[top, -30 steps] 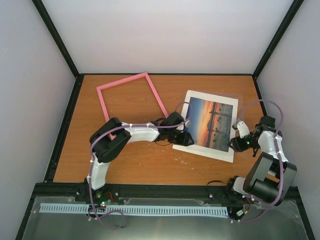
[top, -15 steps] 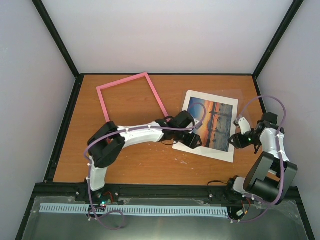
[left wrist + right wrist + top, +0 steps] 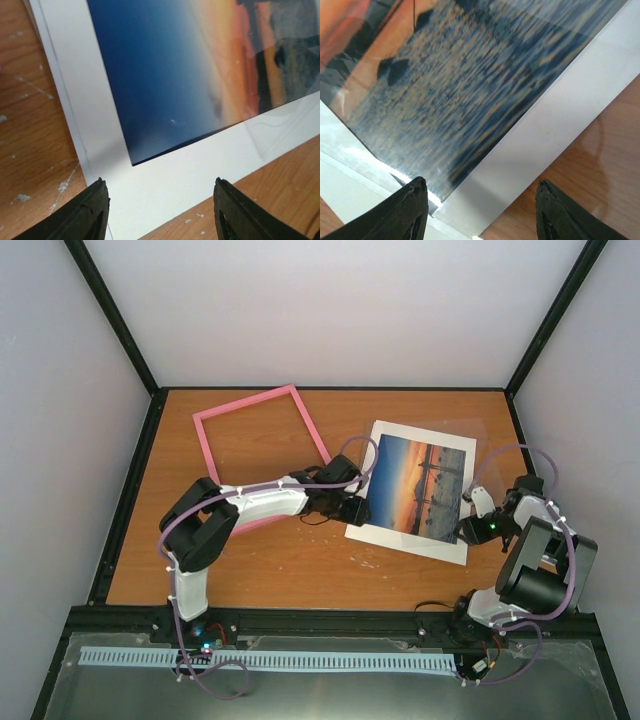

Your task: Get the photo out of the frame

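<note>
The photo (image 3: pixel 422 485), a sunset print with a white margin, lies flat on the wooden table right of centre, apart from the frame. The pink frame (image 3: pixel 262 450) lies empty at the back left; the left arm crosses its near corner. My left gripper (image 3: pixel 358 512) hovers at the photo's left edge, open, with nothing between its jaws; below it lie the white margin and blue corner of the photo (image 3: pixel 165 90). My right gripper (image 3: pixel 476 529) is open over the photo's right edge (image 3: pixel 470 95), also holding nothing.
A clear sheet (image 3: pixel 490 455) lies over the photo and beyond its far right corner. White walls and black posts close in the table (image 3: pixel 300 570). The arm bases stand at the near edge.
The left gripper reached out over the photo, then drew back to its left edge and opened wider. The right gripper moved slightly lower. The photo stayed put.
</note>
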Controlling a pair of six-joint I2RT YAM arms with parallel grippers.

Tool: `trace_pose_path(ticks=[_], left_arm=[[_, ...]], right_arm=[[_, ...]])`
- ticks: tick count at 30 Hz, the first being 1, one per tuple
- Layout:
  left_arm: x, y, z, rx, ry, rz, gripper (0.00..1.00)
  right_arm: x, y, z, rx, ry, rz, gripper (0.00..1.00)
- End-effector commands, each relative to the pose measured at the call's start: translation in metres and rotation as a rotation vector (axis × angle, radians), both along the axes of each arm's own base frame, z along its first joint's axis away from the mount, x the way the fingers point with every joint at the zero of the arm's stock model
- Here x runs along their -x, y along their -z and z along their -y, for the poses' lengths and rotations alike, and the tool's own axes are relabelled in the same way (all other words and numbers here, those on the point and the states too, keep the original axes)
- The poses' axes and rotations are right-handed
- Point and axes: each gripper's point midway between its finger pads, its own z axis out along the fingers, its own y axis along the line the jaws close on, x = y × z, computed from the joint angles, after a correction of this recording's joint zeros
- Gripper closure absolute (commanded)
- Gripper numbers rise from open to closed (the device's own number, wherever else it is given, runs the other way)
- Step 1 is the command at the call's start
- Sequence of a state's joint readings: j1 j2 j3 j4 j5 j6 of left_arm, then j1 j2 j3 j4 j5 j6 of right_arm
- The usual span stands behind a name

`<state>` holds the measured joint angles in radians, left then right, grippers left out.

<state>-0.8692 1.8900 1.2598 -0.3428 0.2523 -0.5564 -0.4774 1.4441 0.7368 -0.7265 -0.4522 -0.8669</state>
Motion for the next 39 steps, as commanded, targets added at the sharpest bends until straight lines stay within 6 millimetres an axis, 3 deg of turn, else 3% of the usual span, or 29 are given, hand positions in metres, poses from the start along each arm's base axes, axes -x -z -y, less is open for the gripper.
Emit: trace_pose_path(ticks=[1,8,14,24,34,39], left_arm=[[-0.009,0.006,-0.001,-0.043,-0.066,-0.014,0.42],[-0.010,0.017,-0.009,-0.076,-0.088,-0.035,0.42],[0.003,0.016,-0.001,-0.003,-0.036,-0.066,0.45],[0.005,0.026,0.003,0.006,-0.025,-0.091,0.46],[0.005,0.044,-0.006,-0.051,-0.054,-0.108,0.46],[0.000,0.044,-0.013,-0.084,-0.089,-0.085,0.46]], right_arm=[[0.000,0.013,0.007,0.034,0.014,-0.007,0.42],[0.005,0.019,0.004,0.026,0.011,-0.020,0.42],[0.006,0.021,0.003,0.023,0.011,-0.020,0.42],[0.008,0.022,0.002,0.016,0.011,-0.026,0.42],[0.008,0.022,0.002,0.017,0.010,-0.027,0.42],[0.009,0.023,0.001,0.018,0.008,-0.028,0.42]])
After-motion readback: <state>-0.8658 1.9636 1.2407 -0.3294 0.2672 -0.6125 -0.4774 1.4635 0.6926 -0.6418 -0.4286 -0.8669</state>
